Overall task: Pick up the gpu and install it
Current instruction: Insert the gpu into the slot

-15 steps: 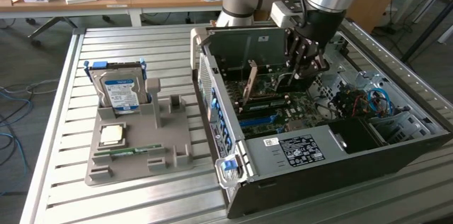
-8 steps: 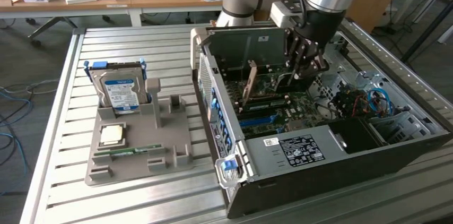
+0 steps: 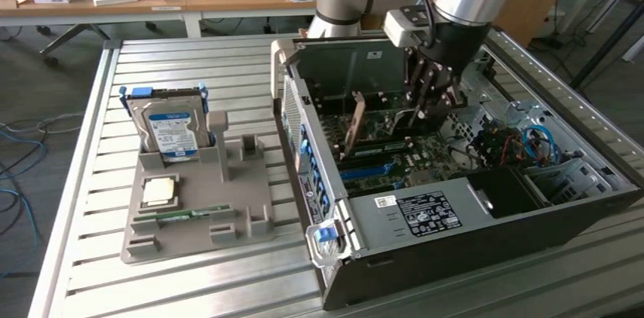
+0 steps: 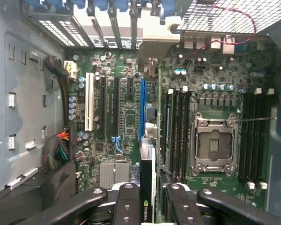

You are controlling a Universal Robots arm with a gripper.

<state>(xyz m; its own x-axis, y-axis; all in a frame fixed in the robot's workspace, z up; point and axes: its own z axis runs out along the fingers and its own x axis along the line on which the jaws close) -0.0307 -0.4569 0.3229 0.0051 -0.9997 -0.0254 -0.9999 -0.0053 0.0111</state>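
My gripper (image 3: 433,103) reaches down from above into the open computer case (image 3: 563,205), over the motherboard (image 3: 403,156). In the wrist view the gripper (image 4: 148,191) is shut on the gpu (image 4: 147,164), a thin black card seen edge-on with a green logo on it. The card hangs upright between the two black fingers (image 4: 126,194), in line with the blue expansion slot (image 4: 142,108). Whether its lower edge touches the slot I cannot tell.
A grey fixture tray (image 3: 252,220) to the exterior view's left holds a silver hard drive (image 3: 171,126), a CPU (image 3: 161,191) and a green RAM stick (image 3: 181,216). Inside the case are the CPU socket (image 4: 214,145), memory slots (image 4: 178,136) and a cable bundle (image 4: 61,150).
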